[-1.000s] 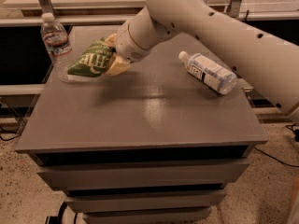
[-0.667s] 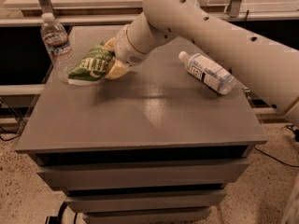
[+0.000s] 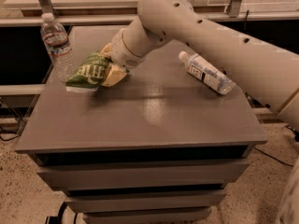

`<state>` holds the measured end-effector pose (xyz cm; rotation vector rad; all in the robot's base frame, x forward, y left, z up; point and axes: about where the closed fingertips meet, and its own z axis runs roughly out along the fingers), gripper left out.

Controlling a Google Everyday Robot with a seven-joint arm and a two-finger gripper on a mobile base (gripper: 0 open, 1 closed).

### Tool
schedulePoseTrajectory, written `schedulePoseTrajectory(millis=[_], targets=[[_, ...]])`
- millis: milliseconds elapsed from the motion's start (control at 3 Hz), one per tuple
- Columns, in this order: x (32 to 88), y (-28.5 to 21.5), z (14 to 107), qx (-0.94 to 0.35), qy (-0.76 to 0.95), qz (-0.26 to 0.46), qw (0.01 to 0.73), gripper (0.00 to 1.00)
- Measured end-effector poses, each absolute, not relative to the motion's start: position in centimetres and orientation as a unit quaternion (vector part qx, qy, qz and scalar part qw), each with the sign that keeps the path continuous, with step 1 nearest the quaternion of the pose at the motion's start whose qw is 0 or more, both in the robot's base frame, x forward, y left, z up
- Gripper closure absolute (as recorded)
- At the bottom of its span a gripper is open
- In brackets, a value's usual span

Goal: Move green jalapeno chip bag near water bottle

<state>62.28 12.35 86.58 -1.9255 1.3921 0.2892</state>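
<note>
The green jalapeno chip bag with white lettering is at the table's back left, its lower edge at or just above the tabletop. My gripper is opening at the bag's right end, its pale fingers wrapped around it. The water bottle, clear and ribbed with a white cap and narrow band label, stands upright at the back left corner, just left of the bag. The bag's left tip is very close to the bottle's base.
A smoother bottle with a wide white label lies on its side at the back right of the grey table. My arm reaches in from the right over it. A shelf rail runs behind the table.
My gripper has carried the chip bag a little further left and lower, toward the water bottle. The two bottles have not moved.
</note>
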Motion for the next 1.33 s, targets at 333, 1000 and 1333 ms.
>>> schedulePoseTrajectory(millis=[333,1000,1333], targets=[[61.7,13.0,86.3,-0.756,0.535,0.115,0.359,0.13],[61.0,13.9,87.1,-0.738,0.547,0.149,0.365,0.0],[61.2,10.2,91.2,-0.755,0.539,0.141,0.346,0.0]])
